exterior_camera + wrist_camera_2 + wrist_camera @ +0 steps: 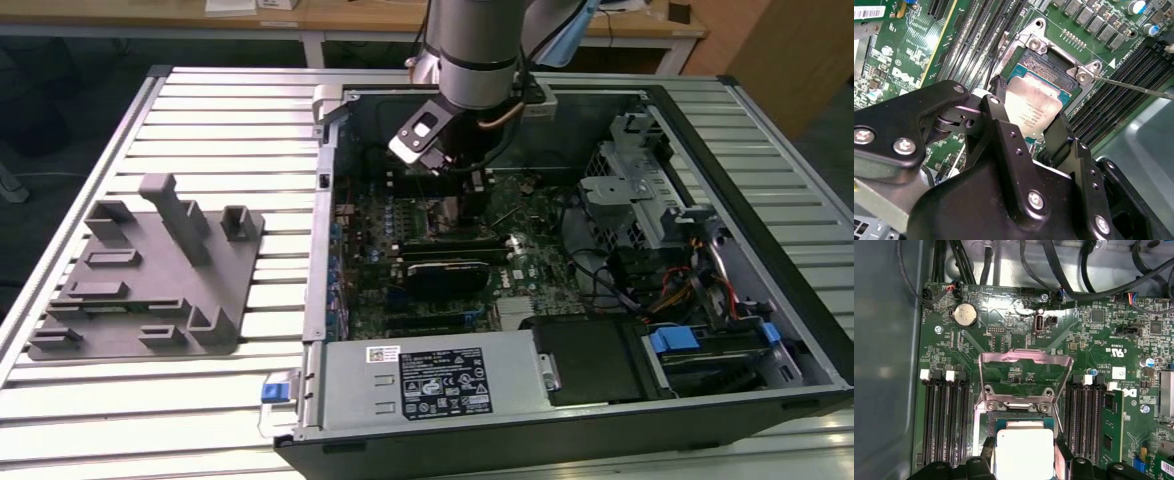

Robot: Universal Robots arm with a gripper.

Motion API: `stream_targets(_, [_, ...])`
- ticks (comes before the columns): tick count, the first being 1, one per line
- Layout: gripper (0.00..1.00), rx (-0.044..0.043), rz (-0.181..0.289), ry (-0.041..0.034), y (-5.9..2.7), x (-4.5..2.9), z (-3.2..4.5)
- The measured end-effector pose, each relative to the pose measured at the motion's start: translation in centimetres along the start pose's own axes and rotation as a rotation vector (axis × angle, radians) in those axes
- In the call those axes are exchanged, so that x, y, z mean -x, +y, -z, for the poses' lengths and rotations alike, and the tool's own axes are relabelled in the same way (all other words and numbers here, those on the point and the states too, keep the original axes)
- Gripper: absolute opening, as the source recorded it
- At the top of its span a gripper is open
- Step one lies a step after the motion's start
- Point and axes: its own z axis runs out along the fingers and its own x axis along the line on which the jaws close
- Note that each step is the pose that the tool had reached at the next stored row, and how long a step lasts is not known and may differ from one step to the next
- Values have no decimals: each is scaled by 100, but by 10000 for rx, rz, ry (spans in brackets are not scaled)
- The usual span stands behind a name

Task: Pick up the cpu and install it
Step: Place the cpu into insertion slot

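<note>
The cpu (1031,109), a silvery square chip, sits between the two black fingers (999,107) of my gripper (1029,125), which is shut on its opposite edges. It hangs right over the open motherboard socket (1046,62), very close to it or touching; I cannot tell which. In the first wrist view the cpu (1024,452) lies just before the raised metal load plate (1024,371), with my gripper (1024,462) around it. The exterior view has my gripper (447,172) lowered inside the open computer case (561,420) over the motherboard.
A thin socket lever (1136,87) sticks out beside the socket. Memory slots (946,420) flank it, one with a module (1111,425). The grey fixture plate (147,270) lies on the slatted table at the exterior view's left. The power supply (427,382) and drive cage (641,190) crowd the case.
</note>
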Motion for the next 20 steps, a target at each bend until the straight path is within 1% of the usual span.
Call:
stream_targets(10, [55,-3,-68,-2,-3,-3,-54])
stream_targets(13, [55,-9,-172,-6,-3,-3,-61])
stream_targets(18, [55,-8,-187,2,-5,-4,-62])
stream_targets(20, [55,-6,-192,7,-18,-5,-65])
